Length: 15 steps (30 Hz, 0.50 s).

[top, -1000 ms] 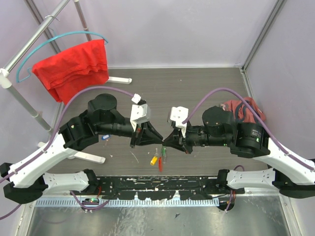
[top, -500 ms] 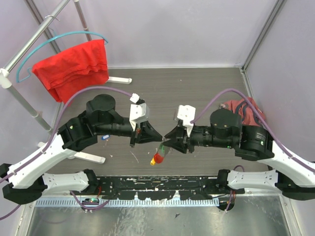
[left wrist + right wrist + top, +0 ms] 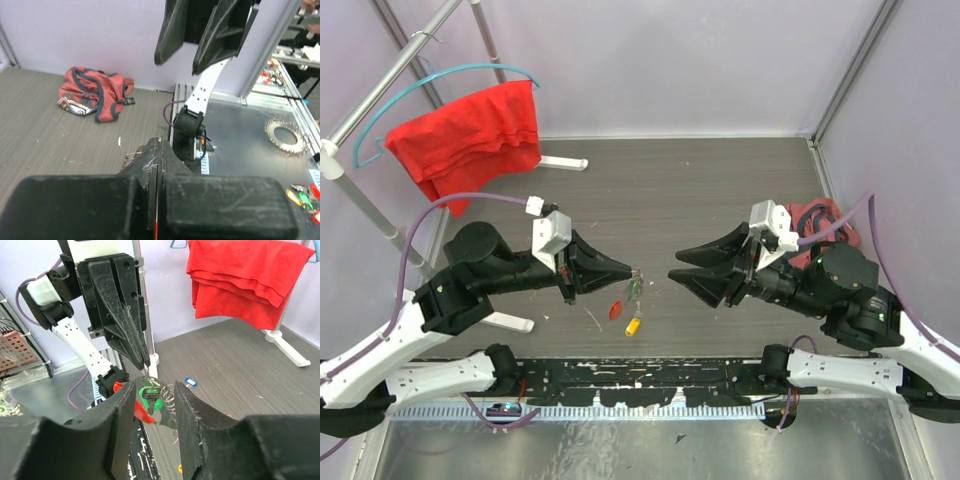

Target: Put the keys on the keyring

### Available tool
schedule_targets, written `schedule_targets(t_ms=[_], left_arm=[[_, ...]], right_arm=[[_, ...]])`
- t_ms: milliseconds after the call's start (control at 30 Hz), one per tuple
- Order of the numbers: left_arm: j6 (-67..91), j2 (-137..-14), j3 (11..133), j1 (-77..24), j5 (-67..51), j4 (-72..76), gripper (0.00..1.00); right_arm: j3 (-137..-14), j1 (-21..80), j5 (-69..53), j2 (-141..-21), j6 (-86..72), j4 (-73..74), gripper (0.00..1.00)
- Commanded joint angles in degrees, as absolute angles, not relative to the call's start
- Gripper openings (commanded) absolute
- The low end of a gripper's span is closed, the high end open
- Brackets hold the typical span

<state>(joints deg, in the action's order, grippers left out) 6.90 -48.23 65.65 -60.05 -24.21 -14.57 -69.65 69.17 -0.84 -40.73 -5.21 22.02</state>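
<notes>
Left claw (image 3: 632,272) clenched, apparently on the keyring (image 3: 169,392), keys (image 3: 149,394) dangling beneath; right claw (image 3: 675,266) released, just apart.

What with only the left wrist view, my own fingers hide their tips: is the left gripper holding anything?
Observer: Yes. In the right wrist view the left gripper is shut on the keyring, which hangs below its tips.
Operator: Is any key hanging with it?
Observer: A green-tagged key hangs right beside it. I cannot tell whether it is threaded on.
Operator: Any keys left lying around?
Observer: A blue-tagged key lies on the table, beyond the hanging bunch.
</notes>
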Motion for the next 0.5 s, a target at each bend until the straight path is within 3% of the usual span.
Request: schedule_targets(t_ms=[0, 467], left_arm=[[11.8, -45.9, 62.7, -60.1, -21.0, -2.6, 0.00], [20.6, -44.2, 56.5, -60.1, -19.6, 11.4, 0.00]], right_arm=[[-67.2, 69.2, 0.6, -41.3, -9.9, 13.2, 0.41], [-66.3, 69.2, -5.8, -44.6, -7.7, 7.0, 0.28]])
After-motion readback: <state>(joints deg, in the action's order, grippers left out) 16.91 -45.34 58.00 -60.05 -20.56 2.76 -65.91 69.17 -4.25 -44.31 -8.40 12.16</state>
